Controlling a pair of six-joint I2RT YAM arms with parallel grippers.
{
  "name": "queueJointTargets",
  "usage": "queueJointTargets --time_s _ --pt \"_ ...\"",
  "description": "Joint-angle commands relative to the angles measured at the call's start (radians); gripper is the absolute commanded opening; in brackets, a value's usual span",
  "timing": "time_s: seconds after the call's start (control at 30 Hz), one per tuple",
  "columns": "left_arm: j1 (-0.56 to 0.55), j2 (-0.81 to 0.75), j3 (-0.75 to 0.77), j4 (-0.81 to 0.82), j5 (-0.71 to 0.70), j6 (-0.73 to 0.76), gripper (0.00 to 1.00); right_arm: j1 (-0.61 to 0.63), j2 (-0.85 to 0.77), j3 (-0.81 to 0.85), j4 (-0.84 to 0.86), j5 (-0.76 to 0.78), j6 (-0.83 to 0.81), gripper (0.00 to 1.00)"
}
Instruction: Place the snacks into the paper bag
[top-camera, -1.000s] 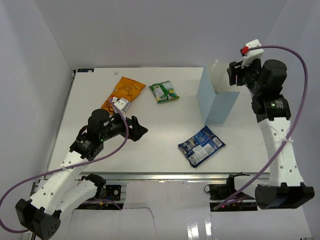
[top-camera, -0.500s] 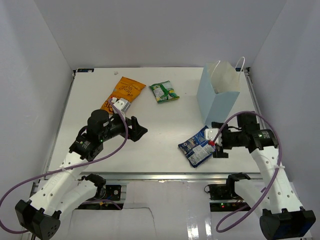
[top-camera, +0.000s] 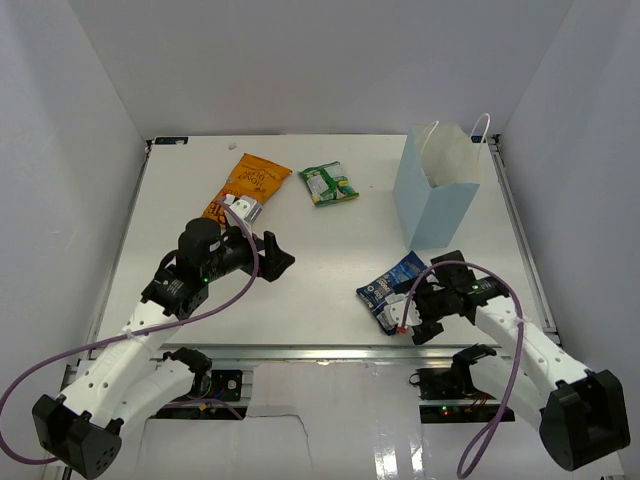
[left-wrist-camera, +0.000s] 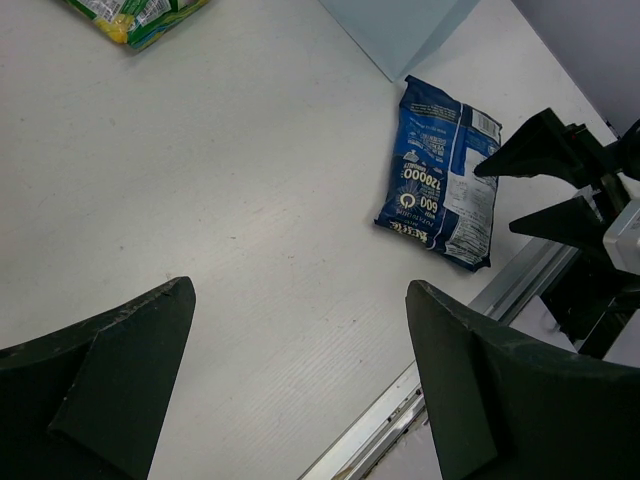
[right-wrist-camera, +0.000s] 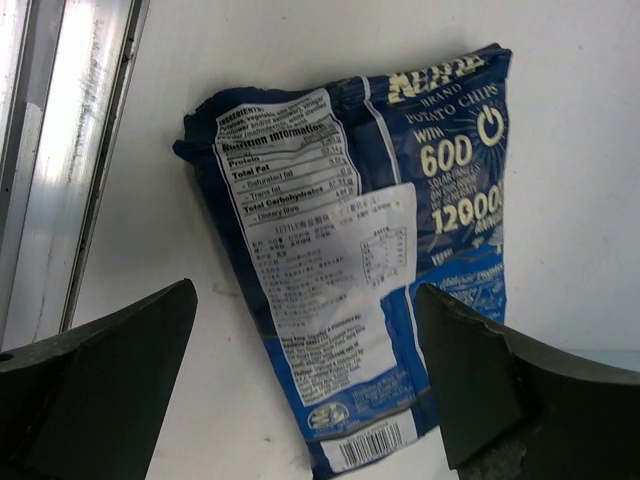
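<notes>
The blue-and-white snack packet (top-camera: 388, 286) lies flat near the table's front edge, label side up in the right wrist view (right-wrist-camera: 370, 240); it also shows in the left wrist view (left-wrist-camera: 440, 170). My right gripper (top-camera: 410, 314) is open and low at its near end, jaws wide on either side of the packet (right-wrist-camera: 305, 292). The light-blue paper bag (top-camera: 438, 195) stands upright and open at the back right. The long orange chip bag (top-camera: 250, 183) and the green packet (top-camera: 329, 183) lie at the back. My left gripper (top-camera: 276, 258) is open and empty over bare table (left-wrist-camera: 300, 290).
The table's metal front rail (right-wrist-camera: 55, 150) runs just beside the blue packet's near end. The right gripper's fingers (left-wrist-camera: 545, 160) show in the left wrist view next to the packet. White walls enclose the table on three sides.
My right arm swung down from above the paper bag to the blue-and-white packet and now sits low at its near end, jaws open. The left arm has hardly moved.
</notes>
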Motion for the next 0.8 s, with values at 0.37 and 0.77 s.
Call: queueJointTargets --time_s 0.37,0.77 --pt "-0.002 -0.018 -0.008 -0.007 0.0 0.001 0.97 0.122 0.224 -0.047 0.216 0.056 0.13 0.63" --pt "-0.002 -0.04 -0.01 -0.001 0.01 0.001 0.97 0.122 0.135 0.14 0.005 -0.207 0.243 0.13"
